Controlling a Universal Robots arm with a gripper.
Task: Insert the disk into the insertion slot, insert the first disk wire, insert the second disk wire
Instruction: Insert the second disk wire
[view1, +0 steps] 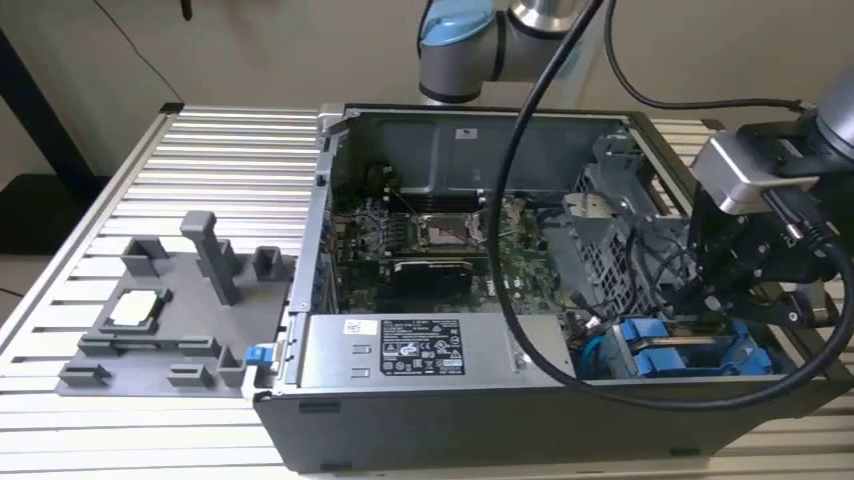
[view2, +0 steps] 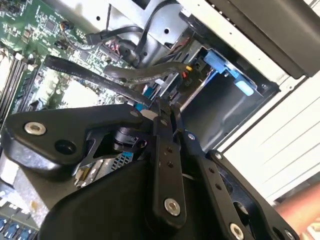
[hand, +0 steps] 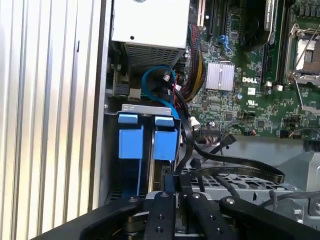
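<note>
While tool (view2: 162, 112) pinches black wire (view2: 150, 72) at blue disk carriers (hand: 150, 142), lower right exterior view: align connector squarely, push gently.

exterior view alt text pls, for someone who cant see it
An open computer case lies on a slatted metal table, with the robot's gripper lowered into the drive corner above blue carriers. A grey fixture sits at the exterior view's left.
</note>
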